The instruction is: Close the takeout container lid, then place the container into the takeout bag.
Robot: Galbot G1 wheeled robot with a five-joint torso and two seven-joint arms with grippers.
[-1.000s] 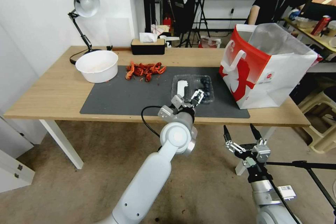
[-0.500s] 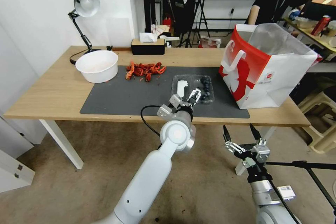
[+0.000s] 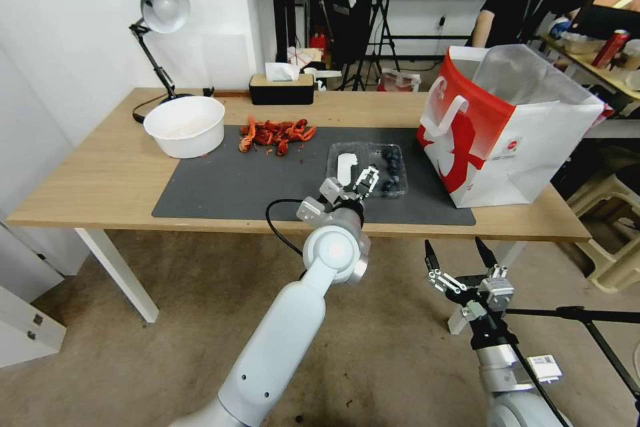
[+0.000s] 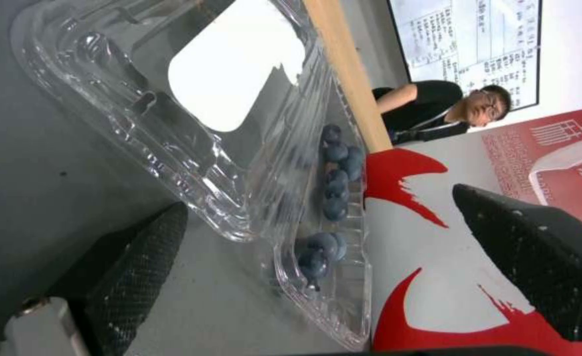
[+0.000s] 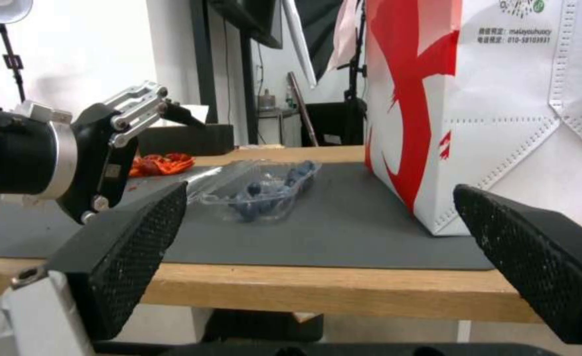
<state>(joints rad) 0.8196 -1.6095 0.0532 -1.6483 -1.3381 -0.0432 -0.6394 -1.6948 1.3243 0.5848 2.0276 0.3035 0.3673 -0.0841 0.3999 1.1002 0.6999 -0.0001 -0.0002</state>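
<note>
While it waits low in front of the desk (image 3: 100, 180), below the front edge, the right tool (image 3: 461, 255) has its two black fingers spread wide with nothing between them. Farther in, the left tool (image 3: 365, 181) reaches over the desk's near edge and hovers at the near side of the takeout container (image 3: 390, 170), its fingers apart and holding nothing; in the left wrist view the textured fingertips (image 4: 140, 257) stand on either side of the clear plastic without visibly touching it. That container lies open and flat on the dark grey mat (image 3: 220, 190), blueberries (image 4: 334, 198) in the half toward the bag, while the lid (image 3: 347, 163) with its blank white oblong label (image 4: 235, 74) is folded out to the left. Just right of it, on the mat's right end, stands the takeout bag (image 3: 527, 147), upright and open, red and white with a white flat handle, silvery lining and a small red logo; the right wrist view shows tiny green print on its side (image 5: 515, 37) with a number reading about "010-58103931". Beyond lie red crayfish shells (image 3: 275, 133), a white bowl (image 3: 185, 125), a tissue box (image 3: 281, 87) and a desk lamp (image 3: 157, 13).
</note>
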